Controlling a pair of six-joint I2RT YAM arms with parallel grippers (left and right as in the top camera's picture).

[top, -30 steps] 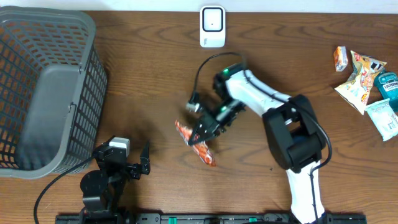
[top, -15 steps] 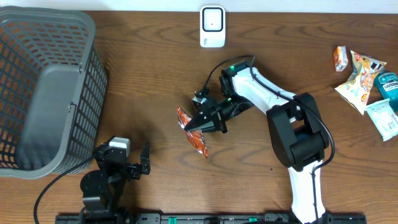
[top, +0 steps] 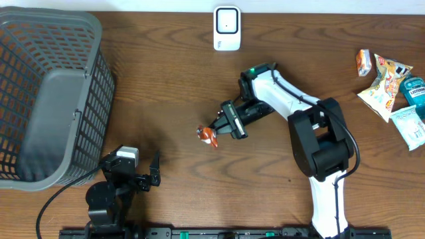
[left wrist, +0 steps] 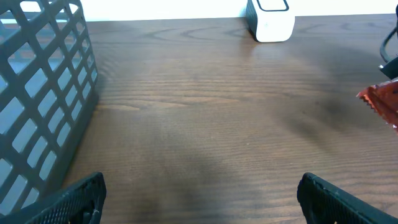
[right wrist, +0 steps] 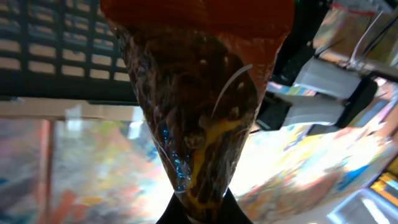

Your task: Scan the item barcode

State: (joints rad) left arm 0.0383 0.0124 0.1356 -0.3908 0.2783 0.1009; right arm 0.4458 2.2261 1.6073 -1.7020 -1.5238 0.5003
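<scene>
The orange snack packet [top: 208, 135] is at the centre of the frame over the bench [top: 166, 86], pinched tight in the right tool [top: 217, 129]. The white scanner [top: 227, 28] stands top centre, well apart. The left tool [top: 147, 174], lower left, gapes wide, holding nothing.

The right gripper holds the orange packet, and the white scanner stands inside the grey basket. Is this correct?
Not quite: the white scanner stands on the table at its far edge, well apart from the grey basket, as the overhead view shows. The right gripper does hold the orange packet.
</scene>
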